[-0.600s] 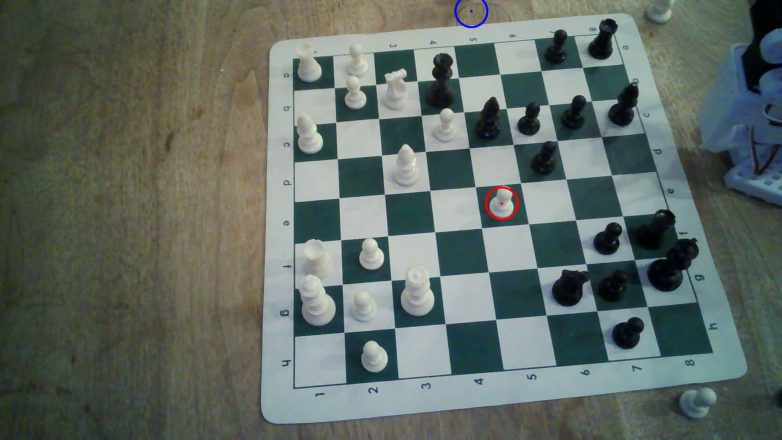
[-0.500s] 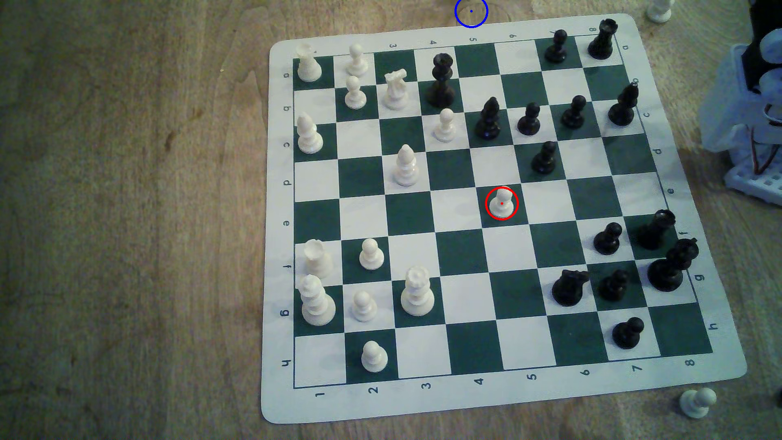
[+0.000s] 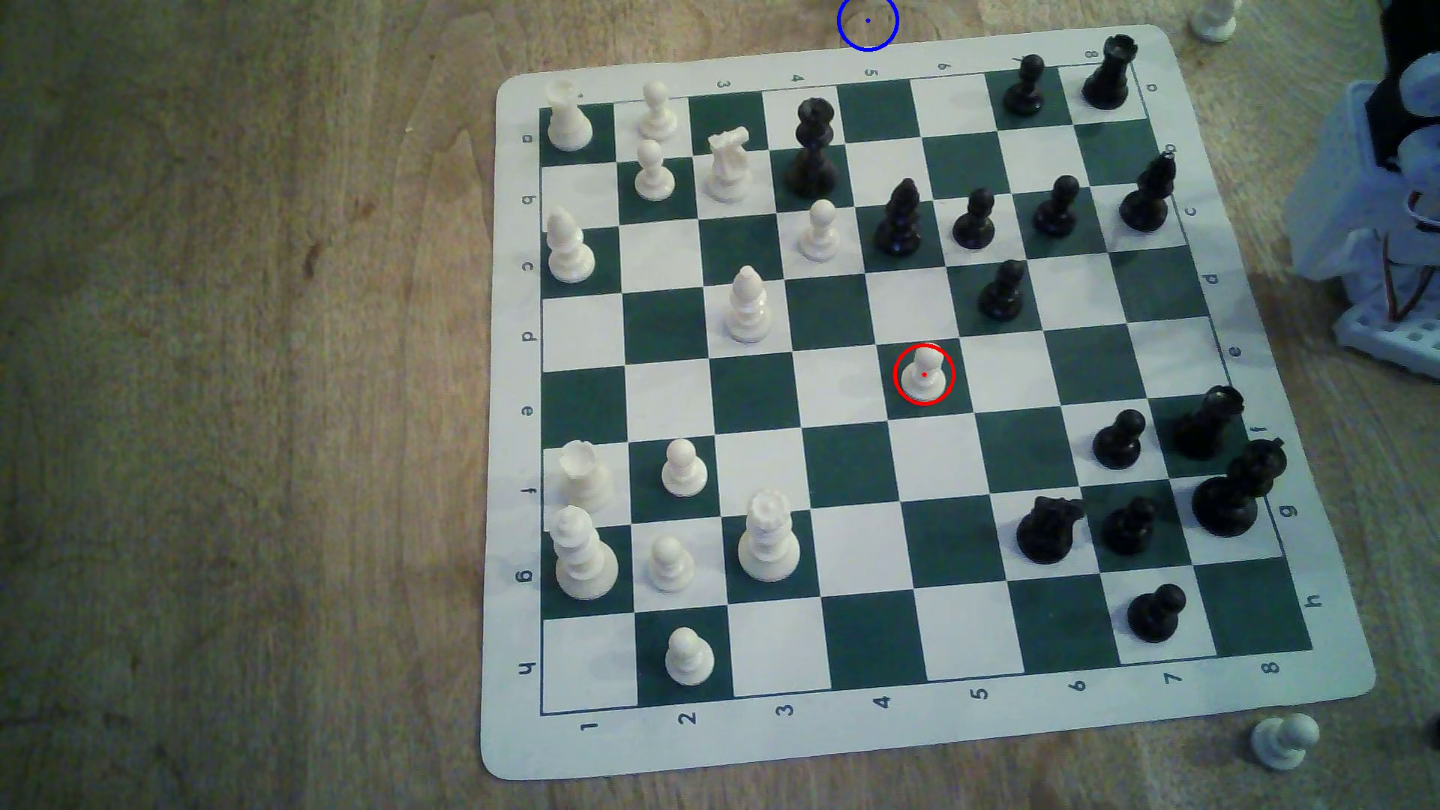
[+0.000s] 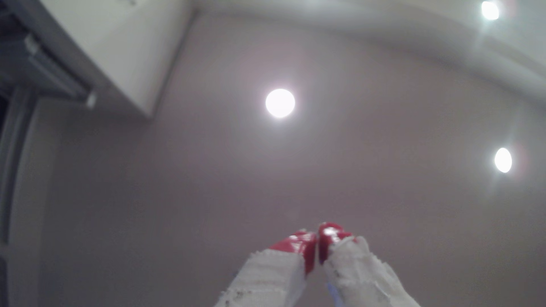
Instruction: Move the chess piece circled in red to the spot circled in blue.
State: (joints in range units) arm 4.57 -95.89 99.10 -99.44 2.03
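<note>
A white pawn (image 3: 924,375) ringed in red stands upright on a dark square near the middle of the chessboard (image 3: 1286,705) in the exterior view. The blue-ringed spot (image 3: 867,22) is bare wood just beyond the board's far edge. In the wrist view my gripper (image 4: 317,239) points up at the ceiling, its red-tipped white fingers (image 4: 298,245) pressed together with nothing between them. The arm's white base (image 3: 1379,234) sits folded at the exterior view's right edge, far from the pawn.
Several white pieces crowd the board's left side and several black ones its right in the exterior view. A black pawn (image 3: 1004,292) stands just beyond the ringed pawn. Loose white pawns lie off the board at the near right (image 3: 1284,740) and far right (image 3: 1212,19).
</note>
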